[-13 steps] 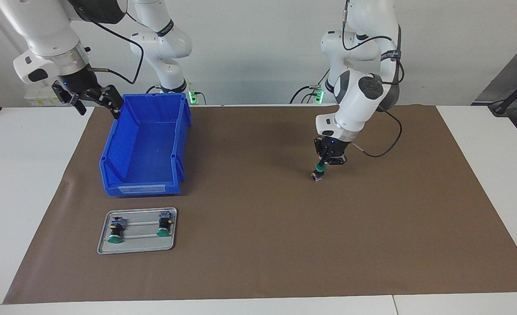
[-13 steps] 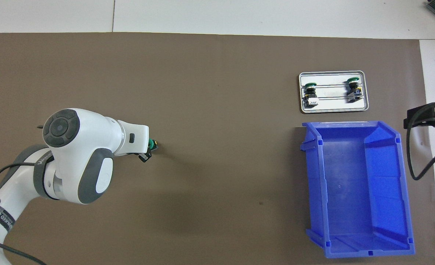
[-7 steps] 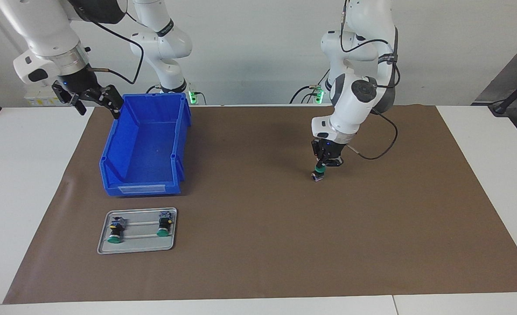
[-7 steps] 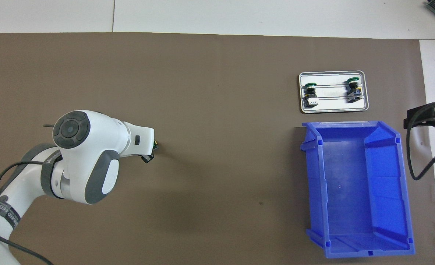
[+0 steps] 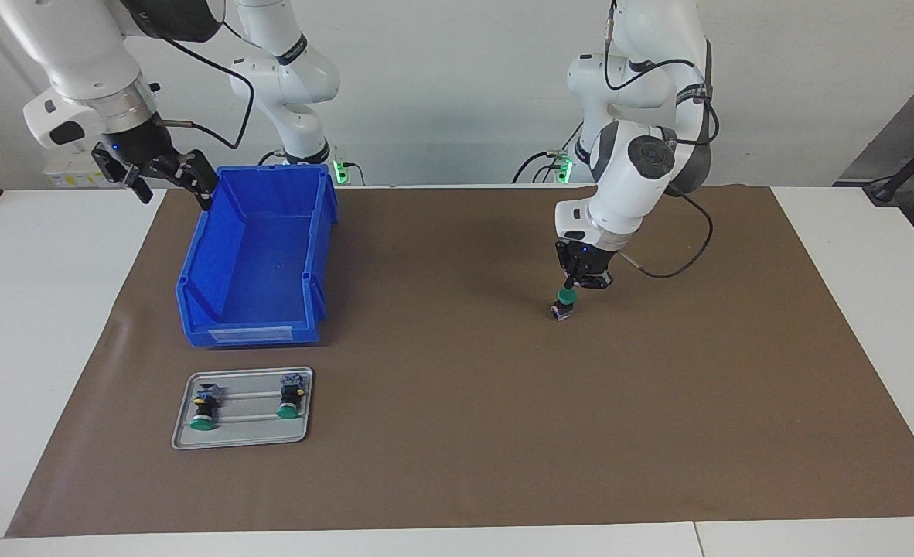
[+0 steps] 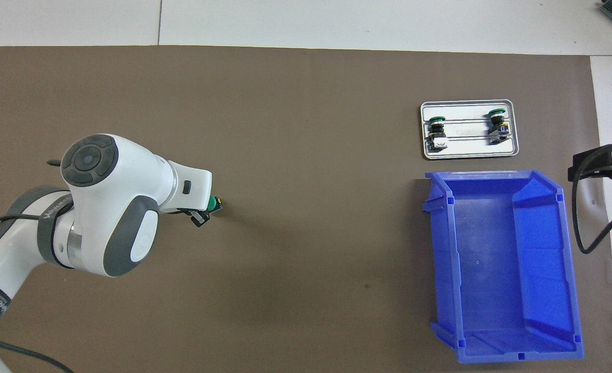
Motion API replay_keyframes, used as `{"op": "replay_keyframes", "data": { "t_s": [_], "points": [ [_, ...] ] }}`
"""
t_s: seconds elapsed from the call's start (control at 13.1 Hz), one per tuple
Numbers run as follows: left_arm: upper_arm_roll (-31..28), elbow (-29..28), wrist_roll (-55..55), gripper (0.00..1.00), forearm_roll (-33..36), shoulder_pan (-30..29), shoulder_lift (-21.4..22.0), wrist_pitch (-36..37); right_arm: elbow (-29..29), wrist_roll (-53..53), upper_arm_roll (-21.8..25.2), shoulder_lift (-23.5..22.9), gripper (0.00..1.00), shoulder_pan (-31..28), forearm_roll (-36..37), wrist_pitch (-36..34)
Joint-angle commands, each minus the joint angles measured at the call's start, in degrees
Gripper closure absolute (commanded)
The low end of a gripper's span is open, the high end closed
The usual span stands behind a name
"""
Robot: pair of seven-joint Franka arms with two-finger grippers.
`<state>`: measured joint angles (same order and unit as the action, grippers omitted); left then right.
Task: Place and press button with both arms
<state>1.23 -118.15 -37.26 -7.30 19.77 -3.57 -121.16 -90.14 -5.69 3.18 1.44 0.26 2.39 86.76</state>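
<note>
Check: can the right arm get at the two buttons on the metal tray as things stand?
Probably yes: the right gripper is open beside the blue bin, and nothing covers the tray.

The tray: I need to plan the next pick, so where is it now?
The tray lies on the brown mat toward the right arm's end, just farther from the robots than the blue bin, with two buttons on it.

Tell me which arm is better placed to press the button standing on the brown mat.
Left. The left claw is shut directly over the button on the brown mat, at its green cap. The right claw waits open beside the blue bin, at the right arm's end of the table.
</note>
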Motion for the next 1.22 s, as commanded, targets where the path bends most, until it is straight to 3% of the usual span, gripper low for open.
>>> {"op": "replay_keyframes", "data": {
  "t_s": [0.0, 0.3, 0.38, 0.46, 0.53, 0.91, 1.14],
  "points": [
    [-0.17, 1.25, 5.42, 1.0, 2.9, -1.48, 1.8, 5.21, -1.88, 1.03, -0.19, 1.46, 0.0, -0.7, -1.16, 1.48],
    [-0.17, 2.13, 10.19, 1.0, 3.25, -5.0, 2.52, 8.05, -1.88, 1.03, -0.19, 1.46, 0.0, -0.7, -1.16, 1.48],
    [-0.09, 2.13, 10.19, 0.97, 5.95, -5.53, 2.52, 7.26, -1.88, 1.03, -0.19, 1.46, 0.0, -0.7, -1.16, 1.48],
    [-0.09, 2.13, 10.1, 0.85, 8.77, -5.88, 2.78, 7.34, -1.88, 1.03, -0.19, 1.46, 0.0, -0.7, -1.16, 1.48],
    [-0.17, 1.52, 10.28, 0.01, 9.49, -6.15, 2.96, 6.82, -1.88, 1.03, -0.19, 1.46, 0.0, -0.79, -1.16, 1.48],
    [-0.09, 1.6, 15.26, 0.0, 9.41, -10.71, 4.01, 8.93, -1.88, 1.03, -0.19, 1.46, 0.0, -0.79, -1.16, 1.65],
    [-0.17, 2.31, 35.47, 0.0, 9.32, -13.0, 6.03, 10.77, -1.88, 1.03, -0.19, 1.46, 0.0, -0.79, -1.16, 1.65]
  ]
}}
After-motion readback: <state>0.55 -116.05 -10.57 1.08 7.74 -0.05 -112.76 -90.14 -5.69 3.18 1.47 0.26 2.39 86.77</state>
